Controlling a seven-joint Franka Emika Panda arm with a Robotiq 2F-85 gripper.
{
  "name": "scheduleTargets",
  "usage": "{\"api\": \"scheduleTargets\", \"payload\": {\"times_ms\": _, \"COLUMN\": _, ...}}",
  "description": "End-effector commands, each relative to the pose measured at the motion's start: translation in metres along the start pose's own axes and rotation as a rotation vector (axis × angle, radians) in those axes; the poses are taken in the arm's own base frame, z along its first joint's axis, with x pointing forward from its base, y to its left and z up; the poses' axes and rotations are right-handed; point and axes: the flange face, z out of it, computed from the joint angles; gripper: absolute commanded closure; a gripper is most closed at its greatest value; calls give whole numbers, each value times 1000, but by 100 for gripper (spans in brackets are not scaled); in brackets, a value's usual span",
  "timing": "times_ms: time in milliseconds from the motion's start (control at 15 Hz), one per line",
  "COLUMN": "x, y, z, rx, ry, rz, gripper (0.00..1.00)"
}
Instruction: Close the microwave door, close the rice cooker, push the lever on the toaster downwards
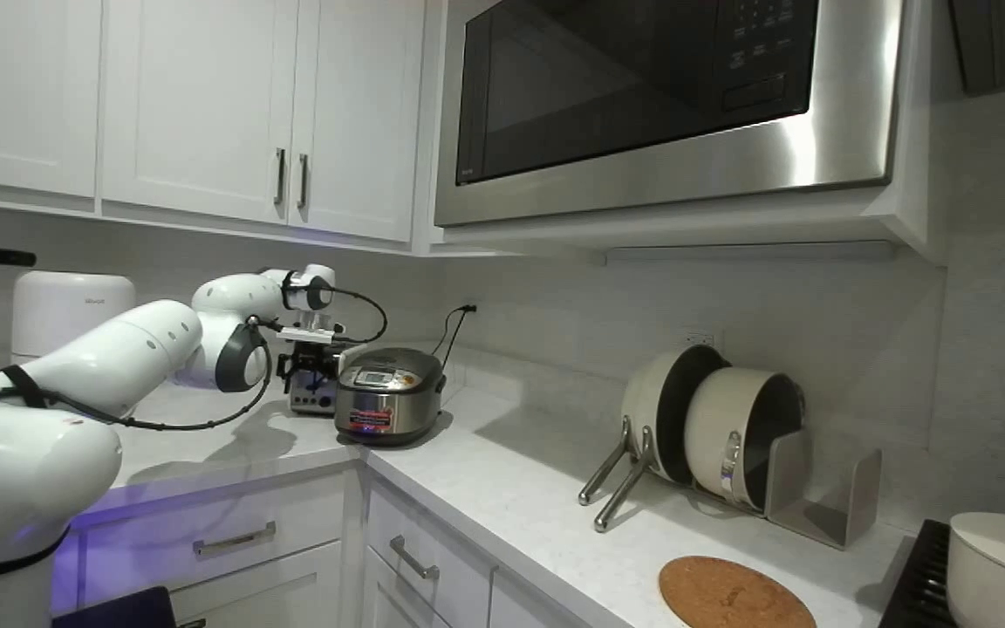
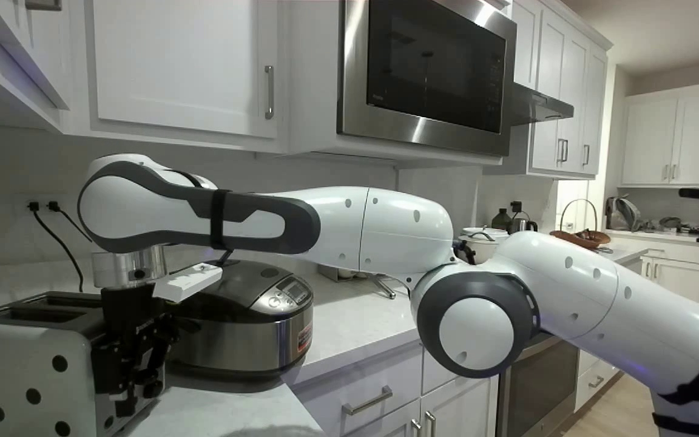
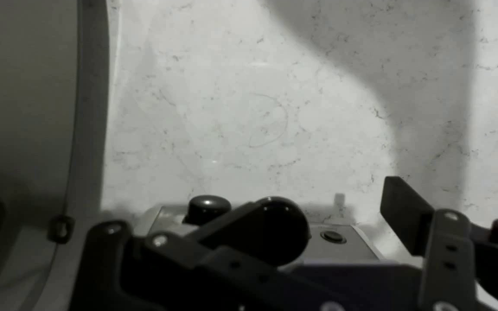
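Observation:
The microwave door [image 1: 607, 87] is closed, its dark glass flush in the steel frame in both exterior views. Below it, in the counter corner, the rice cooker [image 2: 246, 346] has its lid [image 2: 228, 285] down. Next to the cooker stands the toaster [image 2: 28, 370], white with black dots on its side. My gripper [image 3: 324, 203] is open at the toaster's front panel [image 3: 348, 252], pointing down. In the wrist view the left finger [image 3: 227, 220] overlaps a round black knob [image 3: 290, 233], apparently the lever; contact cannot be told. The right finger pad [image 3: 404, 211] stands well apart from it.
The rice cooker's curved side rises close beside the gripper in the wrist view. Behind the toaster and cooker, cords [image 2: 58, 243] run to a wall outlet. Along the counter stand pans [image 1: 729, 427] in a rack [image 1: 825, 488], with a cork mat [image 1: 734, 593] in front.

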Motion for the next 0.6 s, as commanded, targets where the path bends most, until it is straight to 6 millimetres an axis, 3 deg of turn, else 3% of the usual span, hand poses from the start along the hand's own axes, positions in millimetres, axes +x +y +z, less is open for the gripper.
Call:
{"api": "scheduleTargets", "payload": {"times_ms": 0, "x": 8, "y": 9, "z": 3, "rx": -31, "ry": 50, "rz": -76, "gripper": 0}}
{"api": "scheduleTargets", "payload": {"times_ms": 333, "x": -8, "y": 12, "z": -44, "rx": -55, "ry": 73, "rz": -152, "gripper": 0}}
{"api": "scheduleTargets", "payload": {"times_ms": 533, "x": -25, "y": 0, "z": -94, "rx": -68, "ry": 104, "rz": -209, "gripper": 0}}
